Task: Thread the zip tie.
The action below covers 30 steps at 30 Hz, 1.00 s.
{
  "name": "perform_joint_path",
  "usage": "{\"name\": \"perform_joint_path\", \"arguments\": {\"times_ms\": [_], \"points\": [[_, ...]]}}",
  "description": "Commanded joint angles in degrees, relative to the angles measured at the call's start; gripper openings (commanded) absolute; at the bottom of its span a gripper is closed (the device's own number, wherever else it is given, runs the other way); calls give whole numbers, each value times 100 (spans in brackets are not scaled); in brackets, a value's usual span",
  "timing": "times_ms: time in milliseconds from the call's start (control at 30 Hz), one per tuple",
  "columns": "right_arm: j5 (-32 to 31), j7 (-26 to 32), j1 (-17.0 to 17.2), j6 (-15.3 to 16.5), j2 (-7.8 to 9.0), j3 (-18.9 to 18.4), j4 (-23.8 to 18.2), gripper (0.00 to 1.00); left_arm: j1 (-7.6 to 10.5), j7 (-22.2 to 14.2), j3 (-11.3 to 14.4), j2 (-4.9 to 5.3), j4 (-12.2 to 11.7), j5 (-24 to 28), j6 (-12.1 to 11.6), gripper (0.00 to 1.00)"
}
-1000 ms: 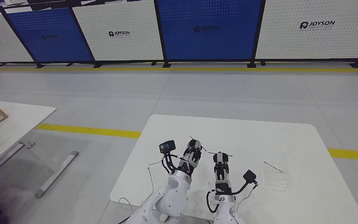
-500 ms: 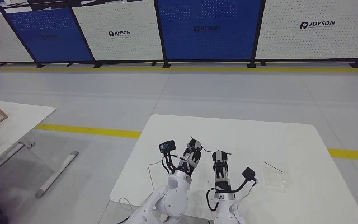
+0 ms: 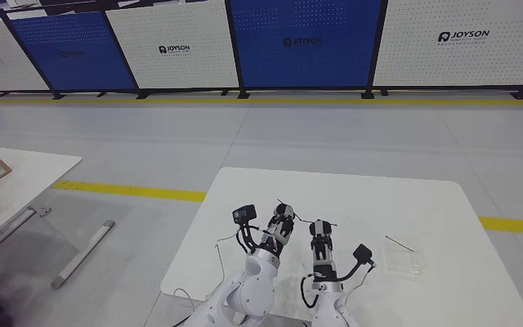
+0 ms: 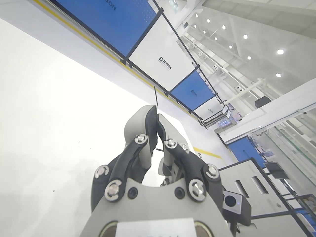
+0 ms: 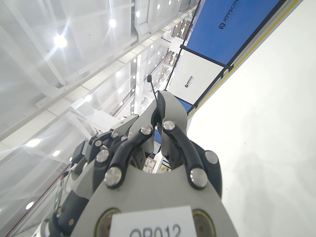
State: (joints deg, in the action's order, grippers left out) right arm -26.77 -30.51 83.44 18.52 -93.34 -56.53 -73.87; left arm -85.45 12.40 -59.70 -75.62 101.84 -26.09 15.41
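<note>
Here, left hand [image 4: 157, 115] clenched on zip tie [image 4: 155, 98] tail, right hand [image 5: 157, 102] clenched near its head.

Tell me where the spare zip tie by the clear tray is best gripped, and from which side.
Probably grip the spare zip tie near its middle, coming straight down from above and closing across its width. It lies flat as a thin strip by the clear tray, so no side offers a raised part. Its head end cannot be told.
</note>
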Motion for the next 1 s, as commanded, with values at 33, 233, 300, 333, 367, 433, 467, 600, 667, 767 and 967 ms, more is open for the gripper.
{"name": "perform_joint_path", "arguments": {"times_ms": [33, 233, 300, 333, 367, 433, 467, 600, 667, 767, 967], "points": [[3, 20, 5, -8, -4, -8, 2, 0, 0, 0, 0, 0, 0, 0, 0, 0], [11, 55, -23, -44, -20, 0, 28, 0, 0, 0, 0, 0, 0, 0, 0, 0], [14, 61, -35, -57, -27, 4, 38, 0, 0, 0, 0, 0, 0, 0, 0, 0], [16, 64, -39, -59, -29, 4, 41, 0, 0, 0, 0, 0, 0, 0, 0, 0], [14, 65, -42, -63, -32, 3, 44, 0, 0, 0, 0, 0, 0, 0, 0, 0], [9, 67, -46, -75, -36, 1, 49, 0, 0, 0, 0, 0, 0, 0, 0, 0], [6, 69, -49, -87, -39, 0, 53, 0, 0, 0, 0, 0, 0, 0, 0, 0], [8, 77, -56, -103, -49, 2, 71, 0, 0, 0, 0, 0, 0, 0, 0, 0], [6, 79, -60, -106, -54, 8, 80, 0, 0, 0, 0, 0, 0, 0, 0, 0], [11, 87, -63, -113, -62, 12, 87, 0, 0, 0, 0, 0, 0, 0, 0, 0], [-1, 91, -52, -127, -74, 17, 84, 0, 0, 0, 0, 0, 0, 0, 0, 0]]}}
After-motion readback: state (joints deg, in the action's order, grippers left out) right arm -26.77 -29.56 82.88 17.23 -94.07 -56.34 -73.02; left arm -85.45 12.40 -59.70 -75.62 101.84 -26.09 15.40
